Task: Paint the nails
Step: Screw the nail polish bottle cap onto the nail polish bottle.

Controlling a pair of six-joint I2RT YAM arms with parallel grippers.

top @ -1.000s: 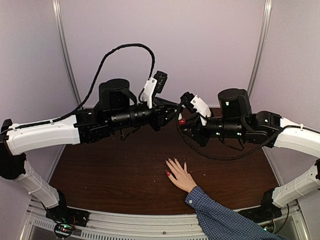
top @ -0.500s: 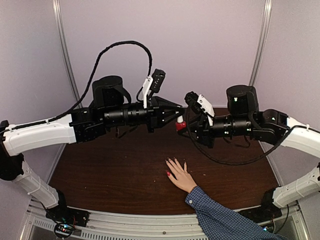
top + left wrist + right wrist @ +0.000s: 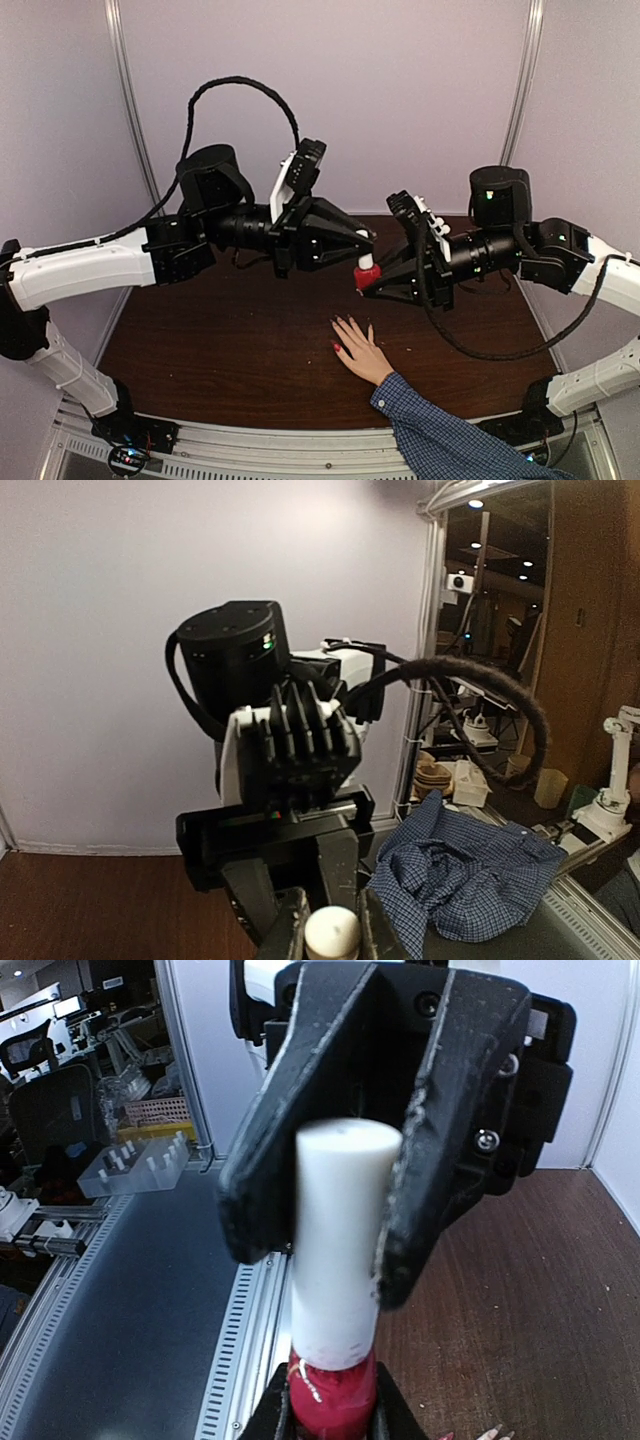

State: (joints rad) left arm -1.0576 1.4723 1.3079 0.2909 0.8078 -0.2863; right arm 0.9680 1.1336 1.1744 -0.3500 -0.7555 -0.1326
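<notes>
Left gripper: my left gripper (image 3: 367,254) is clamped around the white cylindrical cap (image 3: 367,265), one finger on each side of it.
Right gripper: my right gripper (image 3: 373,283) is closed on the small glossy red polish bottle (image 3: 366,280), pinching its body just under the cap.
Meeting point: my two grippers face each other tip to tip, raised above the dark brown wooden desk (image 3: 220,340), with the cap uppermost and the red bottle beneath it.
Hand: a light-skinned mannequin hand (image 3: 362,352) in a blue checked sleeve (image 3: 440,432) lies flat on the desk, below my grippers and apart from them.
Nails: the nails (image 3: 337,347) are on that hand beneath my grippers. The thumb's shows red, and the others are too small to tell.
</notes>
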